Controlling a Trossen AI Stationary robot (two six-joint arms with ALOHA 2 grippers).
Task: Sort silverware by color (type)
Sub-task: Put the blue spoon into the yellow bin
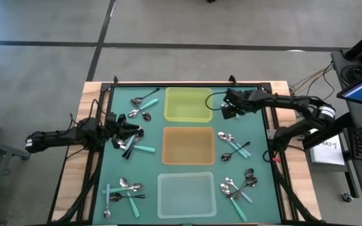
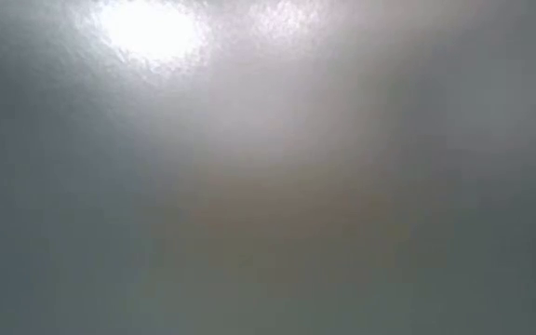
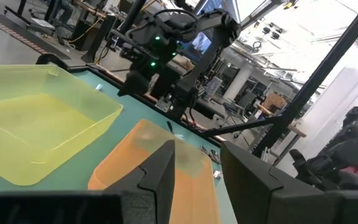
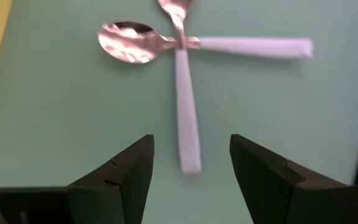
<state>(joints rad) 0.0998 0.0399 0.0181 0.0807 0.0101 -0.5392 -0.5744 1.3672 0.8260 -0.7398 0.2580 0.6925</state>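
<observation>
I'm lining the spread, empty right gripper (image 4: 191, 162) over crossed teal spoons (image 4: 188, 112), needing descent and pinching; left gripper (image 3: 197, 171) is parted, empty.

tabletop (image 1: 143, 188) teal green. trays: yellow (image 1: 188, 104), orange (image 1: 188, 145), clear (image 1: 186, 194). spoons (image 1: 234, 145): shiny silver, teal-handled, black. both tools dark: left (image 1: 126, 129), right (image 1: 229, 107).
</observation>
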